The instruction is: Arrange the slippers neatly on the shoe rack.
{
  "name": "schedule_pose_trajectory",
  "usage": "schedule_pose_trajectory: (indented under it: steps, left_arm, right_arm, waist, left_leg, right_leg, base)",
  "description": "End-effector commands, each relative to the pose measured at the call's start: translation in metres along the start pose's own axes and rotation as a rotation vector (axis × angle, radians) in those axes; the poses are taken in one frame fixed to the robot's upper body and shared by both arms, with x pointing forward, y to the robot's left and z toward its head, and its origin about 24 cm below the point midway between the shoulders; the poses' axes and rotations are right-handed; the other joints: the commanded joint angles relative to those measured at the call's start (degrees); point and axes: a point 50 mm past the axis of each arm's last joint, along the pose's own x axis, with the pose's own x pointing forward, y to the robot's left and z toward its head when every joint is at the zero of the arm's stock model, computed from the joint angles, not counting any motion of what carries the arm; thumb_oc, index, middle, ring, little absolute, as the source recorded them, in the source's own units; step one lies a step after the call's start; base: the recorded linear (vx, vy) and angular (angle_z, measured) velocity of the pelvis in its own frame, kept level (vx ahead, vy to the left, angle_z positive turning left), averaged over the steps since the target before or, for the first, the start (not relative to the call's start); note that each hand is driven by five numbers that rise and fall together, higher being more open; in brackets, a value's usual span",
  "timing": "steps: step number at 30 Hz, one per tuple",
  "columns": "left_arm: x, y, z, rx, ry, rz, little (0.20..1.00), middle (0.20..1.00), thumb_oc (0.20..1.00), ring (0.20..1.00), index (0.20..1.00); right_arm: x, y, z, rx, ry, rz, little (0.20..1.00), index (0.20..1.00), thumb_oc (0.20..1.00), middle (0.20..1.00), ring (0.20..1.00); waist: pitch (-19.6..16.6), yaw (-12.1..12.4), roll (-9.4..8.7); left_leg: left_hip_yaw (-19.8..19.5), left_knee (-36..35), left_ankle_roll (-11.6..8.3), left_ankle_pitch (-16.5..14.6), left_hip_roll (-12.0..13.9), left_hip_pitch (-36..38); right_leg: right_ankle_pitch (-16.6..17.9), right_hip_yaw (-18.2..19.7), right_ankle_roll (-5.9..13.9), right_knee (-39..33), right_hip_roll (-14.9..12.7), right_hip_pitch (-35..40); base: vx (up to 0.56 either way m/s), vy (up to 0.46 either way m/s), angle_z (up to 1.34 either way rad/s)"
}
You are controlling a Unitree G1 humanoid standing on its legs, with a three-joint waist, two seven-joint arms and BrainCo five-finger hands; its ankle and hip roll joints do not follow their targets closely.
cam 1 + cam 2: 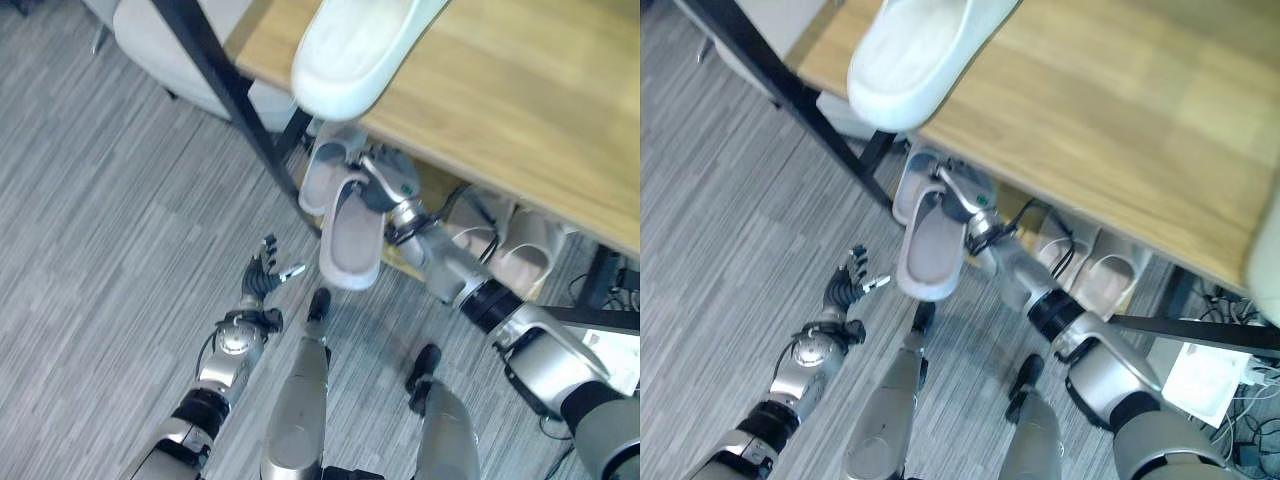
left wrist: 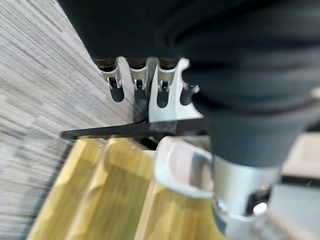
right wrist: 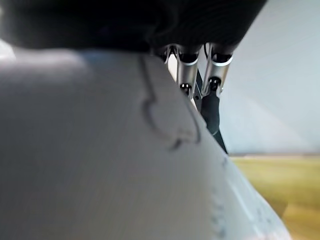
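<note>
The wooden top shelf of the shoe rack (image 1: pixel 520 90) overhangs the lower tier; the beige slipper (image 1: pixel 352 235), pinched at centre frame by the right hand (image 1: pixel 385 190), may knock its edge and slip free. A pale slipper (image 1: pixel 350 45) juts out above. Left hand (image 1: pixel 262 278) hangs relaxed, lower left.

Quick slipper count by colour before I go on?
Pale mint slipper, on the rack's top board: 1
Beige slippers: 4, namely the held slipper in the right robot hand, the lower-shelf slipper beside it, the near-right slipper and the far-right slipper
Total: 5
</note>
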Motion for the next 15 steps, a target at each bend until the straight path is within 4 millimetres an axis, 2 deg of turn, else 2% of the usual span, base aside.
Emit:
schedule_pose_trajectory:
  steps: [1, 6, 10, 11, 12, 13, 14, 15]
  left_arm:
    - [-0.006, 0.004, 0.011, -0.015, -0.094, 0.000, 1.000, 1.000, 1.000, 1.000, 1.000]
    - [0.004, 0.003, 0.026, 0.031, -0.154, -0.009, 1.000, 1.000, 1.000, 1.000, 1.000]
    - [0.012, 0.005, 0.036, 0.058, -0.187, 0.008, 1.000, 1.000, 1.000, 1.000, 1.000]
    - [0.014, 0.006, 0.038, 0.065, -0.193, 0.014, 1.000, 1.000, 1.000, 1.000, 1.000]
    - [0.014, 0.006, 0.038, 0.065, -0.193, 0.014, 1.000, 1.000, 1.000, 1.000, 1.000]
    - [0.017, 0.006, 0.042, 0.068, -0.205, 0.020, 1.000, 1.000, 1.000, 1.000, 1.000]
    - [0.019, 0.006, 0.043, 0.070, -0.210, 0.022, 1.000, 1.000, 1.000, 1.000, 1.000]
    - [0.022, 0.005, 0.048, 0.068, -0.221, 0.023, 1.000, 1.000, 1.000, 1.000, 1.000]
  right_arm:
    - [0.002, -0.007, -0.013, -0.035, 0.058, -0.092, 0.200, 0.200, 0.200, 0.200, 0.200]
    - [0.003, -0.017, -0.052, -0.112, 0.175, -0.109, 0.200, 0.200, 0.200, 0.200, 0.200]
    - [0.000, -0.018, -0.069, -0.135, 0.245, -0.104, 0.200, 0.200, 0.200, 0.200, 0.200]
    - [-0.002, -0.014, -0.072, -0.132, 0.262, -0.093, 0.200, 0.200, 0.200, 0.200, 0.200]
    - [-0.002, -0.014, -0.072, -0.132, 0.262, -0.093, 0.200, 0.200, 0.200, 0.200, 0.200]
    - [-0.004, -0.008, -0.074, -0.113, 0.302, -0.072, 0.313, 0.313, 0.313, 0.313, 0.313]
    - [-0.005, -0.006, -0.077, -0.114, 0.321, -0.059, 1.000, 1.000, 1.000, 1.000, 1.000]
    - [-0.003, -0.002, -0.077, -0.092, 0.352, -0.044, 1.000, 1.000, 1.000, 1.000, 1.000]
  waist:
    - [-5.46, 0.25, -1.59]
    - [-6.05, -0.39, -1.74]
    - [-6.09, -0.89, -1.89]
    - [-6.29, -1.05, -2.06]
    - [-6.29, -1.05, -2.06]
    - [-6.09, -1.11, -2.14]
    - [-6.03, -1.14, -2.16]
    - [-5.78, -1.29, -2.22]
  left_leg:
    - [1.27, 6.58, 0.13, -7.15, 1.80, -3.87]
    - [0.32, 10.64, 0.29, -8.64, 1.69, -9.63]
    - [0.20, 11.15, 0.35, -8.80, 1.63, -11.43]
    - [0.22, 11.41, 0.12, -10.60, 1.75, -10.86]
    - [0.22, 11.41, 0.12, -10.60, 1.75, -10.86]
    - [0.27, 10.95, 0.10, -10.68, 1.83, -10.52]
    - [0.33, 10.64, 0.08, -10.64, 1.82, -10.33]
    - [0.36, 10.03, 0.03, -10.49, 1.71, -10.12]
  right_leg:
    - [0.77, 4.11, 0.54, 0.15, -0.30, -2.91]
    - [-1.54, 4.86, -0.02, 5.10, -0.55, -8.91]
    - [-1.81, 4.90, -0.18, 5.84, -0.68, -10.73]
    - [-3.30, 5.14, 0.15, 6.05, -0.55, -10.27]
    - [-3.30, 5.14, 0.15, 6.05, -0.55, -10.27]
    - [-3.26, 4.99, 0.19, 5.44, -0.47, -10.00]
    - [-3.19, 4.95, 0.22, 5.00, -0.50, -9.72]
    - [-3.08, 4.81, 0.31, 4.35, -0.49, -9.43]
  base:
    - [-0.07, 0.079, 0.06]
    - [-0.01, 0.016, -0.01]
    - [0.02, 0.006, 0.03]
    - [0.09, -0.007, 0.02]
    - [0.09, -0.017, 0.01]
    - [0.00, 0.000, 0.00]
    - [0.00, 0.000, 0.00]
    - [0.00, 0.000, 0.00]
